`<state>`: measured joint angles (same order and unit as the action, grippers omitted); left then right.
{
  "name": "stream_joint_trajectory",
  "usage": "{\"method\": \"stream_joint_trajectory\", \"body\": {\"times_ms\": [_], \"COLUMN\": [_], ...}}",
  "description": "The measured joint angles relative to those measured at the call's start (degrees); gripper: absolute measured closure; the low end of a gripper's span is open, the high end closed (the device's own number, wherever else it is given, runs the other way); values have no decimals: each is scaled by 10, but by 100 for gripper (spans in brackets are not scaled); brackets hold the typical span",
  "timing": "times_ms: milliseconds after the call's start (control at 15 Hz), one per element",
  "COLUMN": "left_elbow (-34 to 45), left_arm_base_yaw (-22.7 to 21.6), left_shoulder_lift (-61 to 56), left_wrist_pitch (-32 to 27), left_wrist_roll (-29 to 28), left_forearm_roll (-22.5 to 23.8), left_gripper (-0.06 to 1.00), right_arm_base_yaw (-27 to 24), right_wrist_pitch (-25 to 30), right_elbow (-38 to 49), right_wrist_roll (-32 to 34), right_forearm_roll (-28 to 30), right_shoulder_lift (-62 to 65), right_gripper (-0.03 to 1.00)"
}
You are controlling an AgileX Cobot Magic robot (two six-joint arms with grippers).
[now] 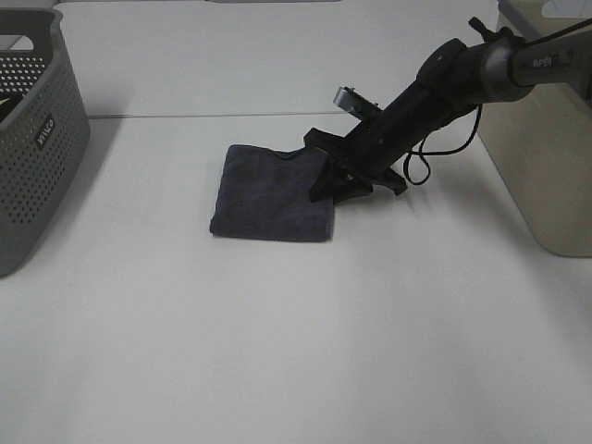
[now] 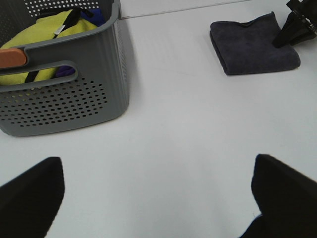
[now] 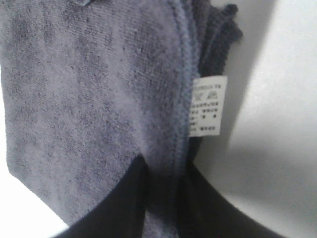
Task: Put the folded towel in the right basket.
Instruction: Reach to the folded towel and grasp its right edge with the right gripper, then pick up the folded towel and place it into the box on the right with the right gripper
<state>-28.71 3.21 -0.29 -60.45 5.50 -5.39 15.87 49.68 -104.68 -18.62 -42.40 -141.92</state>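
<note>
We see our right hand (image 1: 331,190) pinched narrow on the hemmed edge of the folded towel (image 1: 268,190), plush grey-purple terry lying flat and squarish on the smooth white counter (image 1: 277,351). Our left hand (image 2: 158,198) gapes wide, holding nothing.

Black right arm (image 1: 416,102), grey upper link (image 1: 546,63) with white lettering, looping black cable (image 1: 418,172), black wedge-shaped fingers (image 1: 327,184).

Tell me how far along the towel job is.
Done: the right gripper is at the right edge of the folded towel. In hand: its fingers straddle that edge, apparently pinching it, with the towel flat on the table. Left: lift it and carry it into the beige right basket. The left gripper sits open, away.
</note>
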Motion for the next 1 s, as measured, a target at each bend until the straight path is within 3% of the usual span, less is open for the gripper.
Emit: {"method": "stream_joint_trajectory", "body": {"times_ms": [133,200,533,1000], "left_elbow": [0,0,0,0], "left_arm_base_yaw": [0,0,0,0], "left_shoulder_lift": [0,0,0,0], "left_wrist_pitch": [0,0,0,0], "left_wrist_roll": [0,0,0,0], "left_forearm_roll": [0,0,0,0], "left_gripper": [-3,-3,-3,-3], "right_arm_base_yaw": [0,0,0,0], "right_wrist_pitch": [0,0,15,45], "right_elbow": [0,0,-19,-20], "right_wrist_roll": [-2,-6,-20,-10], "right_forearm_roll": [0,0,13,102], "right_shoulder_lift": [0,0,29,192], "right_gripper": [93,96,96,96]}}
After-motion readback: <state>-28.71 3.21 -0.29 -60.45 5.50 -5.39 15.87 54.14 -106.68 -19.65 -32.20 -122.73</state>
